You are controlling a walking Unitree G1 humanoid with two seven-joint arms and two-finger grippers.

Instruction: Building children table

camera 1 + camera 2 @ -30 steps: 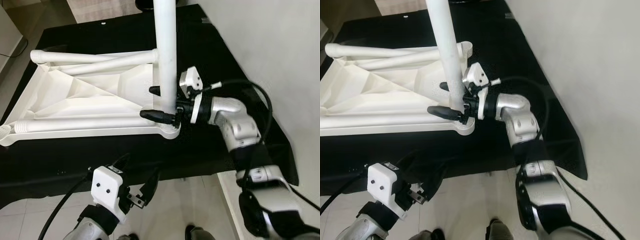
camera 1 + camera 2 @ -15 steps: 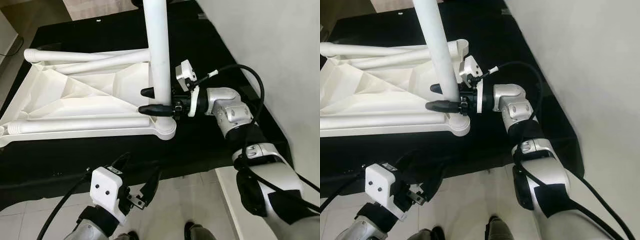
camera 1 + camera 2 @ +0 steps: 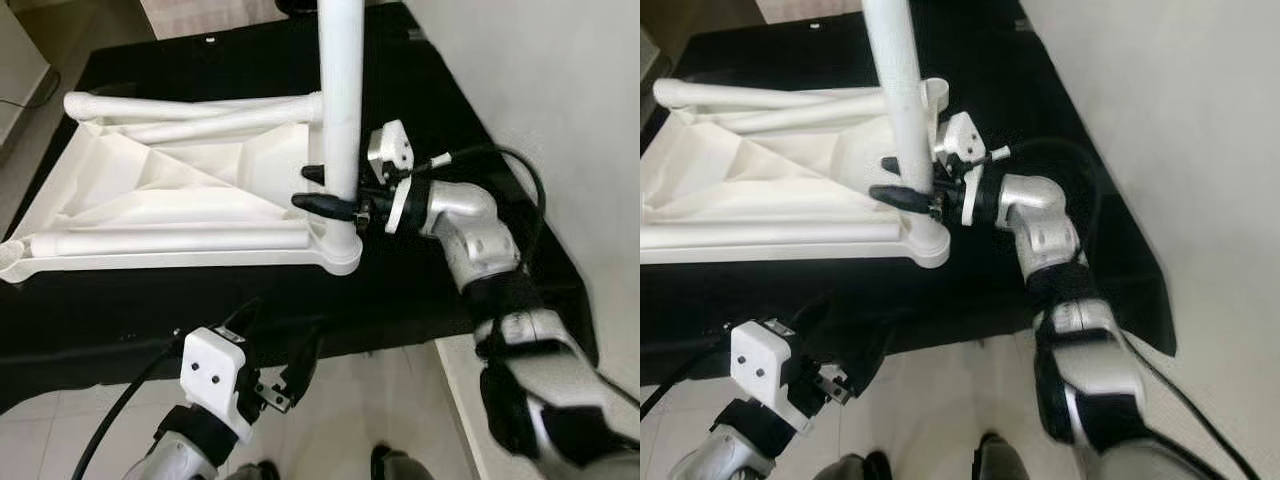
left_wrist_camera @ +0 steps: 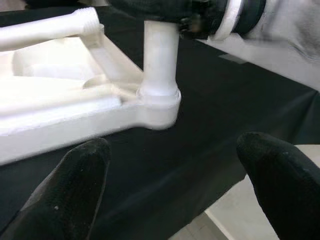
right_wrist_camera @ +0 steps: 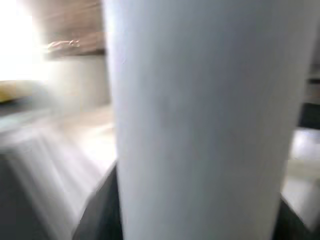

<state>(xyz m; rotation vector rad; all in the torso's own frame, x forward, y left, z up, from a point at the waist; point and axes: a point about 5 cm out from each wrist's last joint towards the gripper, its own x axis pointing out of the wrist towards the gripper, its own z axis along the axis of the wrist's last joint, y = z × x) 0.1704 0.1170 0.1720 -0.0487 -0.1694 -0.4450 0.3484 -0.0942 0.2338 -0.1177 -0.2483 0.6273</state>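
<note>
right hand [image 3: 330, 190] shifted up leg [image 3: 341, 110], still clenched round it; left hand [image 3: 275, 350] released, idle.

Glossy white plastic table leg [image 3: 341, 100]; matt black cloth [image 3: 430, 290].

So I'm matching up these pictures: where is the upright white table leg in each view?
Left eye: upright leg, top centre.
Right eye: leg, top, left of centre.
Left wrist: leg, upper centre.
Right wrist: leg, close up.
Shared landmark: right gripper around it.
</note>
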